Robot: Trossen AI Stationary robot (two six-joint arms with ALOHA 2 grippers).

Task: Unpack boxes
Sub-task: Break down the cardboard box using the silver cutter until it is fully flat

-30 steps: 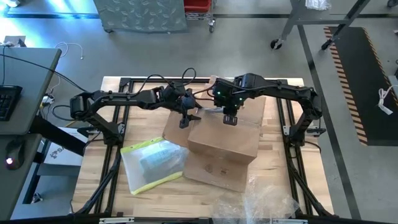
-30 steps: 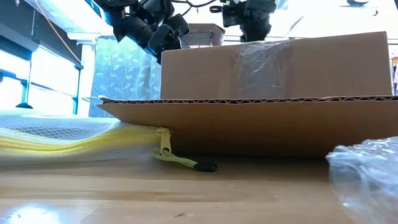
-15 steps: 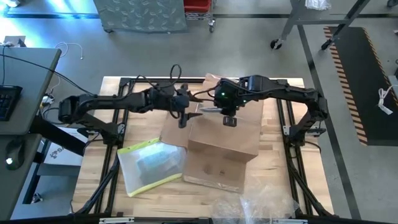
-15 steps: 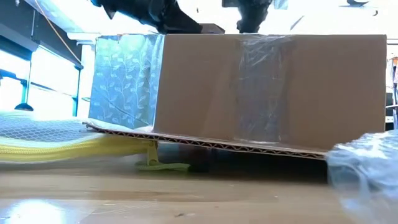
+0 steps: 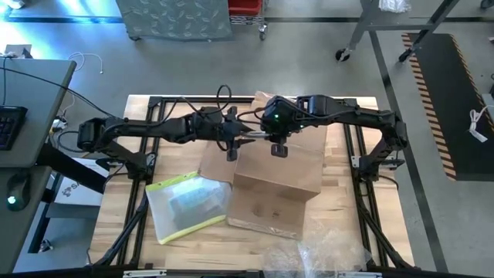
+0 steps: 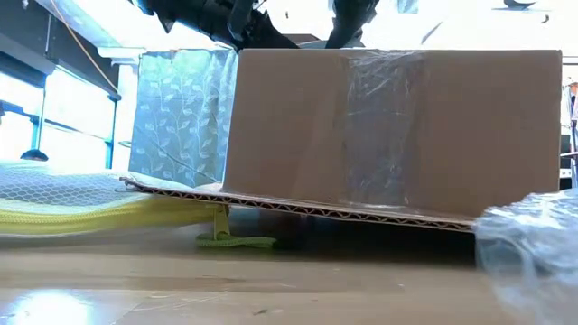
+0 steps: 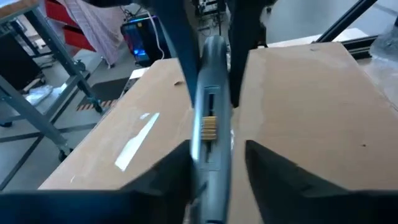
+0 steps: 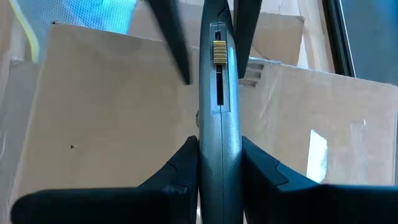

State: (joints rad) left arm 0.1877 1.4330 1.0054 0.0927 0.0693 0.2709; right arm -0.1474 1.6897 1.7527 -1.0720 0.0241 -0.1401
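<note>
The brown cardboard carton point(image 5: 278, 174) stands mid-table, its top flaps shut; its taped near wall point(image 6: 388, 126) fills the low view. Above its far left top edge hangs a grey utility knife point(image 5: 258, 137) with a yellow slider point(image 8: 219, 51). My right gripper point(image 8: 219, 155) is shut on one end of the knife. My left gripper point(image 7: 214, 171) comes from the opposite side. Its open fingers stand close on either side of the knife's other end point(image 7: 208, 143), with a thin gap showing beside one of them. My right gripper pinches the knife's grey handle point(image 8: 217, 140) by its two sides between both fingers, behind the yellow slider. The fingers slant down from the table's right and lie along the knife, which juts out past them. The knife hangs clear above the carton's top.
A clear mesh pouch with a yellow edge point(image 5: 189, 202) lies left of the carton, partly under its near flap point(image 6: 298, 206). Crinkly clear plastic film point(image 5: 324, 251) lies at the near right. Black frame rails point(image 5: 147, 154) run along both table sides.
Both grippers have risen a little and tipped nearer to level above the carton's far edge. In the low view the carton's near flap has sunk from mid-height to just above the table, and the taped near wall now shows in full.
</note>
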